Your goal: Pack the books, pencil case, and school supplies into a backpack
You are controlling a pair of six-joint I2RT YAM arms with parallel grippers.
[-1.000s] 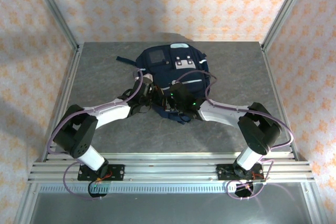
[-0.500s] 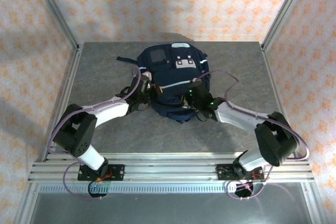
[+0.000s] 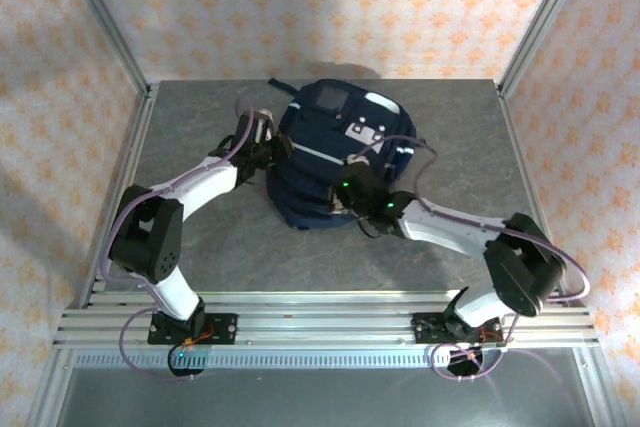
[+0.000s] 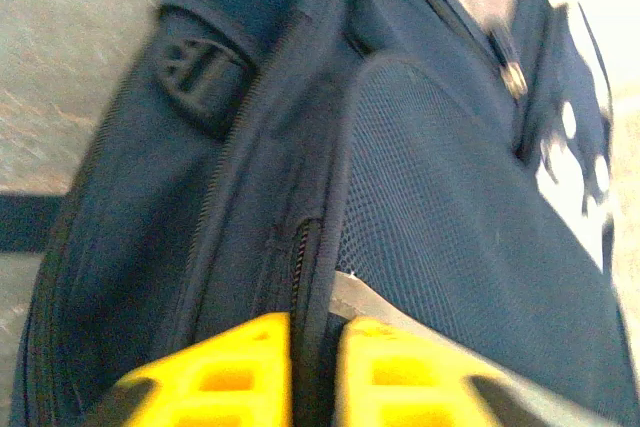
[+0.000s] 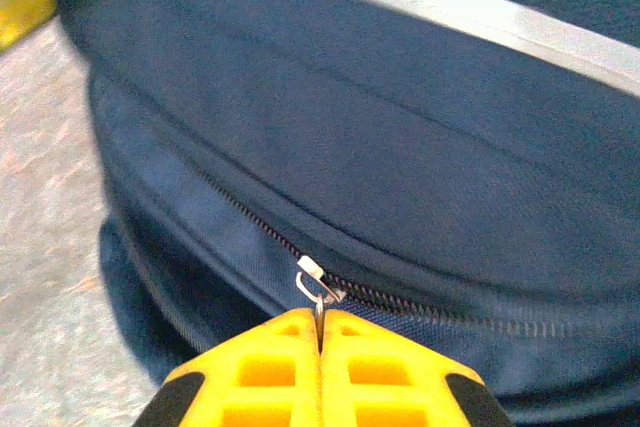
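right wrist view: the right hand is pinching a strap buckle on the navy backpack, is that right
Not quite. In the right wrist view the right hand is pinching the small metal zip pull on the navy backpack, not a strap buckle.

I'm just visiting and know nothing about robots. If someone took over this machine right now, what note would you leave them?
Right gripper: shut on the zipper pull of the backpack, near side.
Left gripper: jaws nearly together astride a seam on the backpack's left side; grip uncertain.
Backpack lies on the table, between the arms.
Done: zipper teeth look meshed right of the pull.
Left: probably finish the zip, then let go.
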